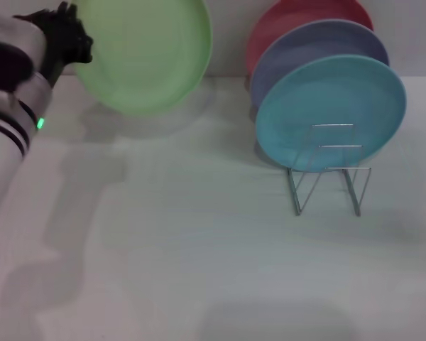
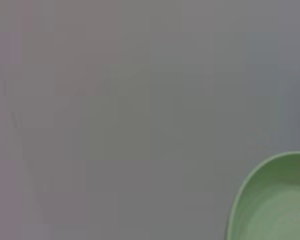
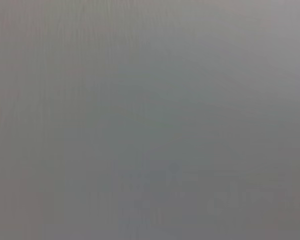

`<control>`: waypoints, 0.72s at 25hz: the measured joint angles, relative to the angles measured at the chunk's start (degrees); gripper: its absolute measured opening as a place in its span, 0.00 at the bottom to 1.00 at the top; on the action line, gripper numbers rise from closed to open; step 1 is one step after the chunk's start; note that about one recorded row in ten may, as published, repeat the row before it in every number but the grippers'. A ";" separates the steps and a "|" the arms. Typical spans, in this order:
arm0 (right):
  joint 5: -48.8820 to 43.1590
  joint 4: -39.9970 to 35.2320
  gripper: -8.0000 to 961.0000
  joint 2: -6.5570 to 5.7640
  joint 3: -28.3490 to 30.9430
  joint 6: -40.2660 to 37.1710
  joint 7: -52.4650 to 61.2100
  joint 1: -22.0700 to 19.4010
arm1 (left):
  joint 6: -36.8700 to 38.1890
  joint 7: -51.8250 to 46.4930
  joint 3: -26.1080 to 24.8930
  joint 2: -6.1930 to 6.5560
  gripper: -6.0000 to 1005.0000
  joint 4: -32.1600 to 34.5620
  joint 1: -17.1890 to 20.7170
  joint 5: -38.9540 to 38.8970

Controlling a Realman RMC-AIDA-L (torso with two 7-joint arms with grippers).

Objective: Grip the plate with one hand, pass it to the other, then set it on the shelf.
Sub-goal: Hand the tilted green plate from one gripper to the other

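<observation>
The light green plate [image 1: 145, 53] is held up off the table at the back left, tilted with its face toward me. My left gripper [image 1: 77, 44] is shut on the plate's left rim. Part of the plate also shows in the left wrist view [image 2: 275, 200]. The wire shelf [image 1: 330, 170] stands at the right of the table, with free loops at its front. My right gripper is out of view in every frame; the right wrist view shows only a plain grey surface.
A turquoise-blue plate [image 1: 331, 110], a lavender plate [image 1: 316, 46] and a red plate [image 1: 298, 18] stand upright in the shelf, one behind the other. The white table [image 1: 199, 249] spreads in front, and a wall stands at the back.
</observation>
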 joint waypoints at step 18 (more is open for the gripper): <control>-0.14 0.37 0.53 0.51 -2.46 -0.68 0.10 -0.81 | 50.46 -49.06 15.40 -0.75 0.06 -36.26 -2.82 16.96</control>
